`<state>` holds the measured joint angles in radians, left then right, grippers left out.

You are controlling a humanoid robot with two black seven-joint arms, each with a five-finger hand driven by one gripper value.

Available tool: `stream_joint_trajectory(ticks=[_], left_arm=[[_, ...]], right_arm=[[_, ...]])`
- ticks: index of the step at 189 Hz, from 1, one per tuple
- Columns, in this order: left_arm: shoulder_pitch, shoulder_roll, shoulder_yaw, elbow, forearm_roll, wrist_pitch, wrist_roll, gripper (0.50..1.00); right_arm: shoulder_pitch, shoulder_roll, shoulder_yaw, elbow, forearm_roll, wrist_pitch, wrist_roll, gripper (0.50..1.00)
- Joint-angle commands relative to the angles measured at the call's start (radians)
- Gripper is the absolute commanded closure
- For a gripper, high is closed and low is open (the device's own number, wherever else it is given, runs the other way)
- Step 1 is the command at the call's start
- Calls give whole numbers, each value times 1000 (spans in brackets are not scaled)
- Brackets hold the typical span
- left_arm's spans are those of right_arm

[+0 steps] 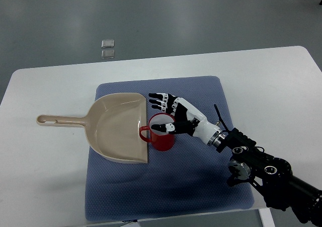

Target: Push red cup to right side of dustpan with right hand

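A red cup (162, 138) with a small handle on its left stands upright on the blue mat, touching the open right edge of the beige dustpan (116, 126). My right hand (166, 108) comes in from the lower right and hovers over the cup's far rim, fingers (160, 102) spread and pointing left, thumb over the cup's mouth. It holds nothing. The left arm does not show.
The blue mat (201, 176) lies on a white table (45, 176); the dustpan's handle (58, 120) reaches left past the mat. Two small clear squares (107, 48) lie on the grey floor beyond the table's far edge.
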<state>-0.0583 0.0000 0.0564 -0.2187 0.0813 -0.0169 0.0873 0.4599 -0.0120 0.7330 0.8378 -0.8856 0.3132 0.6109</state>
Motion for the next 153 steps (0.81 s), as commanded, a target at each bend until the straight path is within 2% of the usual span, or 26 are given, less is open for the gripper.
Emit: stream_joint_trajectory(ticks=[1,20,32,40,67,81,103,118,128,140,153], left_arm=[[0,0,-1,-1,0,0,0,500],[-2,0,-1,-1,0,0,0,500],[-2,0,-1,-1,0,0,0,500],[-2,0,-1,1,0,0,-1,500],[0,0,-3,-1,0,0,0,500],[-2,0,-1,-1,0,0,0,500],[-2,0,2,-2,2,0,0,500],[-2,0,2,-2,2,0,0,500],[-2,0,2,-1,0,0,0,500],[-2,0,0,-1,0,0,-1,500],[-2,0,0,-2,2,0,0,500]], right_arm=[[0,-39,12,34,92,0,0,562],[10,-71,26,46,194,0,-5,564],[36,-92,80,44,292,4,-43,564],[46,-102,121,37,375,4,-103,564],[100,-167,210,-5,697,1,-374,564],[128,-207,204,-20,792,-8,-451,564],[122,-230,223,-26,814,40,-453,562],[114,-230,230,-32,817,164,-453,564],[115,-227,232,-54,820,219,-451,564],[114,-221,232,-74,821,244,-451,562],[117,-217,232,-83,820,236,-447,564]])
